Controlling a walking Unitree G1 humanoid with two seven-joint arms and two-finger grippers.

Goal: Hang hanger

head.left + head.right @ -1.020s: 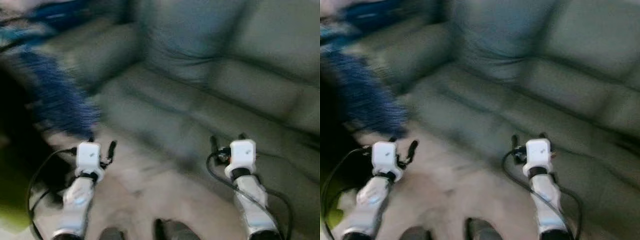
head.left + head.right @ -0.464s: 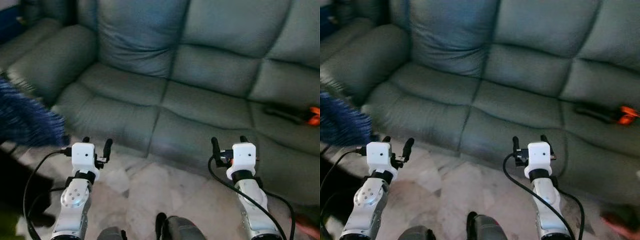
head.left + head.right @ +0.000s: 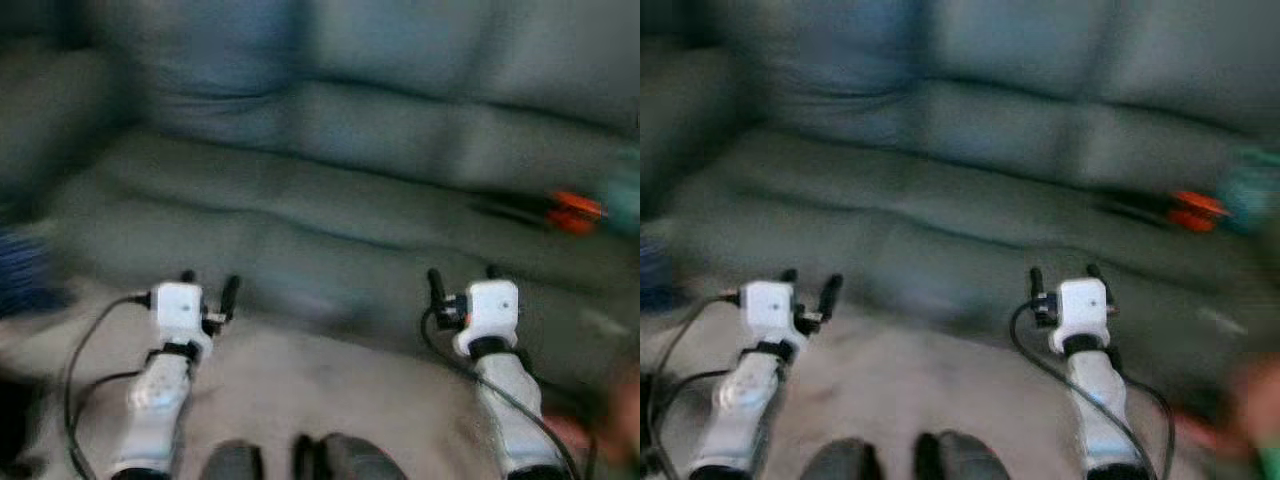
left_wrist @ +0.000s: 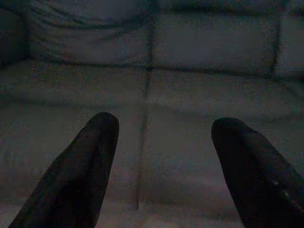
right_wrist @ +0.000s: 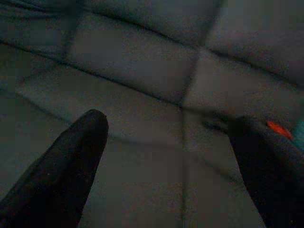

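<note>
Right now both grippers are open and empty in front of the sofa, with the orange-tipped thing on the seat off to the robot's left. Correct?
One thing is off: the orange-tipped thing lies on the sofa seat to the robot's right, not its left, as the left eye view shows. The rest holds: the left gripper and right gripper are both open and empty in front of the sofa.

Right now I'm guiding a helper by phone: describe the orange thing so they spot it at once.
Start at the grey-green sofa ahead. On its seat, toward the robot's right, lies a dark, blurred item with an orange end. That orange patch is the only bright orange colour on the cushions.
</note>
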